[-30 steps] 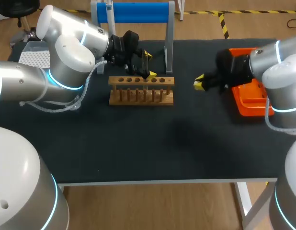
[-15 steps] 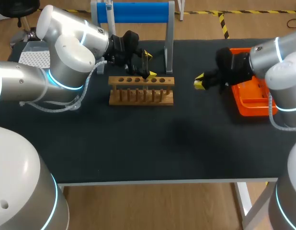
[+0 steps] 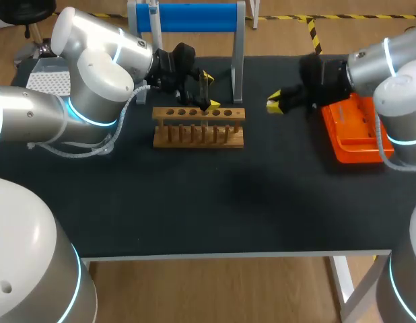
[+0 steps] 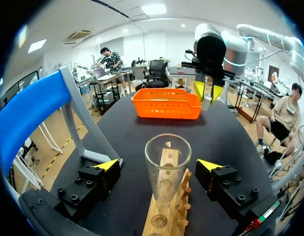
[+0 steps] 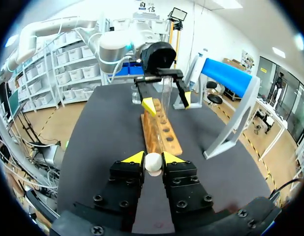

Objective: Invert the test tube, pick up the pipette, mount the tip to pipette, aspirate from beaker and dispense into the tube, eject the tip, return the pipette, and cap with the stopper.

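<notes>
A clear glass test tube (image 4: pixel 167 169) stands upright, mouth up, in the wooden rack (image 3: pixel 198 126). My left gripper (image 3: pixel 209 91) is open around the tube, with its yellow fingertips (image 4: pixel 106 164) well clear on either side. My right gripper (image 3: pixel 275 104) hovers over the table right of the rack, shut on a small white stopper (image 5: pixel 153 163). From the right wrist, the rack (image 5: pixel 162 130) runs straight ahead, with the left gripper (image 5: pixel 166 102) and tube at its far end. The left wrist sees the right gripper (image 4: pixel 207 93) beyond the rack.
An orange basket (image 3: pixel 355 134) sits at the table's right side behind my right gripper. A blue-topped stand (image 3: pixel 188 17) rises just behind the rack, close to my left gripper. A white perforated tray (image 3: pixel 48 81) lies at the far left corner.
My right gripper, still holding the stopper, has moved a little left and toward the back of the table, closer to the rack. The left arm has stayed still.
</notes>
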Motion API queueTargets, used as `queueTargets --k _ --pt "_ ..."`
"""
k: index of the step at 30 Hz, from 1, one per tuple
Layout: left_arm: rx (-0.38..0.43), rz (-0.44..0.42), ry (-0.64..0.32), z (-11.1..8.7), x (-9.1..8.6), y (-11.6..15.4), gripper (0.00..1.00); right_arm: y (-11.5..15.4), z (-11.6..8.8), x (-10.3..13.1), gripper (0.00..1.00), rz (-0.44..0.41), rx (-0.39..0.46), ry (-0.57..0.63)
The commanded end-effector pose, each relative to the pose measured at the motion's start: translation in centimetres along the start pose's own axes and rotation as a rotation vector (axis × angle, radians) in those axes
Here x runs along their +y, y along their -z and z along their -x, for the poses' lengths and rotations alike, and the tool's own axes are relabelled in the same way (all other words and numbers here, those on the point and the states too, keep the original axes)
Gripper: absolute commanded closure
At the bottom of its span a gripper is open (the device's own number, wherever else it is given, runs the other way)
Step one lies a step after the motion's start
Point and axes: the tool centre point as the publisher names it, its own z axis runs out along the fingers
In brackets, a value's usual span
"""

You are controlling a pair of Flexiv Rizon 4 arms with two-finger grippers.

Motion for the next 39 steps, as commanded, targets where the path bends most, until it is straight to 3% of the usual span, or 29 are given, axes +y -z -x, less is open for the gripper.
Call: queueTargets --k 1,16,39 --pt "0.005 0.005 0.001 0.1 -0.1 0.0 0.00 -0.2 1.4 2.2 1.00 -0.025 0.049 0.012" --pt "0.005 0.005 0.001 0.1 -0.1 0.0 0.00 -2.7 2.3 8.5 1.00 -0.069 0.155 0.101" --pt "0.005 0.005 0.001 0.1 -0.1 0.0 0.00 -6.5 2.3 12.3 1.00 -0.121 0.227 0.133"
